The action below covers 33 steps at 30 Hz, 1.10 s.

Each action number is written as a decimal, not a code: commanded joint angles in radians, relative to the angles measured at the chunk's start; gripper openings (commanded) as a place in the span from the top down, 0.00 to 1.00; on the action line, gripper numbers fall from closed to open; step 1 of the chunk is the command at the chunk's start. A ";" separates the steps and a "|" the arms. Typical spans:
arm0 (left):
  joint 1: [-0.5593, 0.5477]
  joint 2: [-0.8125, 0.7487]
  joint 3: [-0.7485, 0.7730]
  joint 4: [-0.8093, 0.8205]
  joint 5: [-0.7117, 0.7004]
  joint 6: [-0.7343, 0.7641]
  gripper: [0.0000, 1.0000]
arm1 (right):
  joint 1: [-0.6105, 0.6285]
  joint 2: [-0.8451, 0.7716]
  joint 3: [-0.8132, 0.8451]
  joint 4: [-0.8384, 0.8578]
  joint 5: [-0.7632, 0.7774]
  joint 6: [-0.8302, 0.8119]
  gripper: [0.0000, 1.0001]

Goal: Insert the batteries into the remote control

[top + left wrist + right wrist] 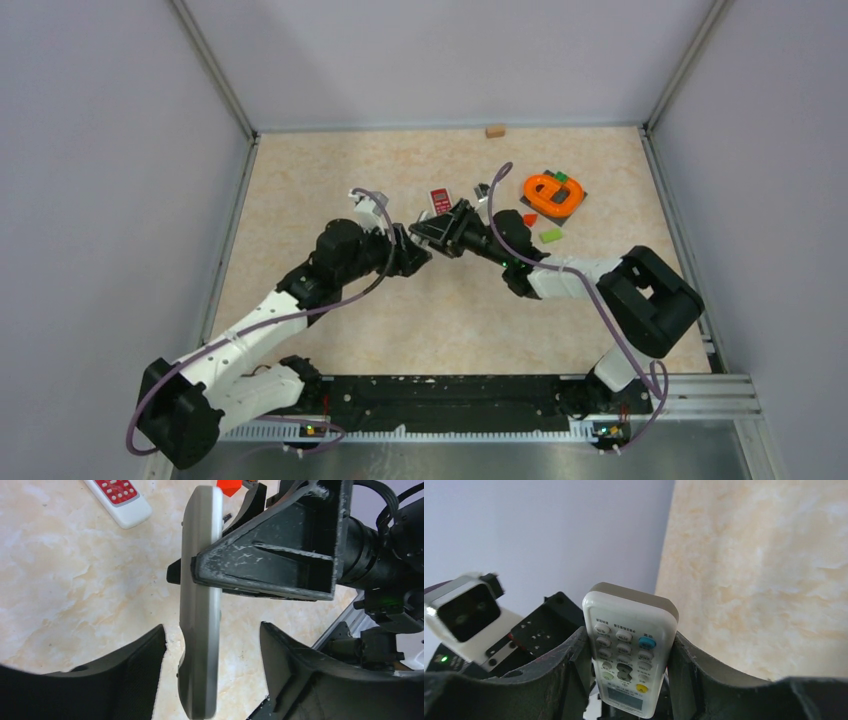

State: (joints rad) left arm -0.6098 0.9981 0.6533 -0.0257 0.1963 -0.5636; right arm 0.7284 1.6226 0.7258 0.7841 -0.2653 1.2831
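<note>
My right gripper [630,672] is shut on a white remote control [626,645], button face toward its camera, and holds it above the table at mid-table [432,233]. In the left wrist view the remote [200,605] shows edge-on, with the right gripper's fingers [265,560] clamped on its sides. My left gripper [212,672] is open, its fingers on either side of the remote's free end with a gap on each side. It meets the right gripper in the top view [415,250]. I cannot make out any batteries.
A second white remote with white buttons on a red panel [439,200] lies on the table behind the grippers and also shows in the left wrist view [117,497]. An orange object on a dark base [553,193], a red block [529,218], a green block [550,236] and a tan block [494,130] are at the right and back.
</note>
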 commanded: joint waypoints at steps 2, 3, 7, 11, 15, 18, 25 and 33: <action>-0.003 -0.002 0.032 -0.020 0.065 0.049 0.39 | -0.013 0.008 0.012 0.244 -0.068 0.034 0.77; -0.003 -0.001 0.029 -0.012 0.097 0.092 0.44 | -0.015 0.011 0.012 0.246 -0.069 0.048 0.77; -0.003 0.029 0.058 -0.061 0.110 0.175 0.74 | -0.015 0.010 0.030 0.195 -0.077 0.074 0.76; -0.005 0.031 0.072 -0.039 0.084 0.194 1.00 | -0.019 -0.022 0.057 0.037 -0.058 0.032 0.52; -0.008 0.029 0.066 0.005 0.006 0.261 1.00 | -0.043 -0.104 0.085 -0.223 0.028 -0.026 0.25; -0.023 0.053 0.035 0.119 -0.027 0.346 1.00 | -0.079 -0.156 0.126 -0.389 0.080 -0.049 0.24; -0.069 0.128 -0.008 0.355 -0.143 0.698 1.00 | -0.141 -0.206 0.278 -0.724 0.081 -0.004 0.24; -0.073 0.211 -0.008 0.607 -0.176 1.156 1.00 | -0.149 -0.238 0.357 -0.887 0.075 0.025 0.26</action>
State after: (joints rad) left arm -0.6773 1.1816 0.6254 0.3454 0.0532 0.2726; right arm 0.5793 1.4208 1.0180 0.0330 -0.1902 1.3014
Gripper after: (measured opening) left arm 0.316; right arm 0.751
